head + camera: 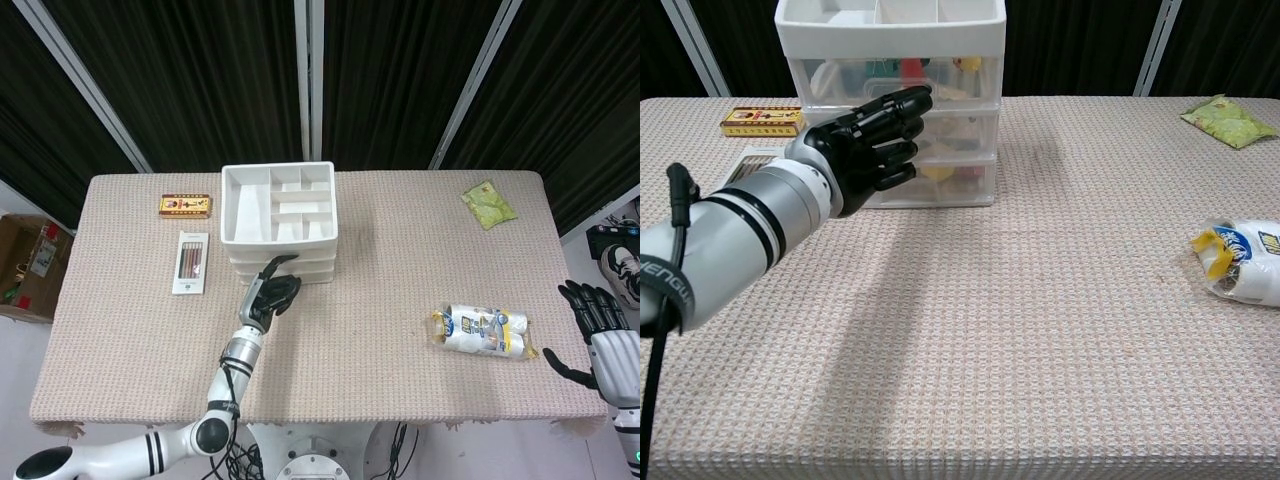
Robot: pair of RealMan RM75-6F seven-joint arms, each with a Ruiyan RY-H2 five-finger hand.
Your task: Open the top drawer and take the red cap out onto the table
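Observation:
The white drawer unit stands at the back middle of the table, its top an open divided tray. In the chest view its clear top drawer is closed, and a red thing, likely the red cap, shows through the front. My left hand is right in front of the drawers with fingers stretched toward them, holding nothing; whether it touches I cannot tell. The head view shows that left hand at the unit's front edge. My right hand hovers off the table's right edge, fingers spread, empty.
A pencil box and a yellow-red box lie left of the drawers. A green packet sits at the back right. A plastic-wrapped bundle lies front right, near my right hand.

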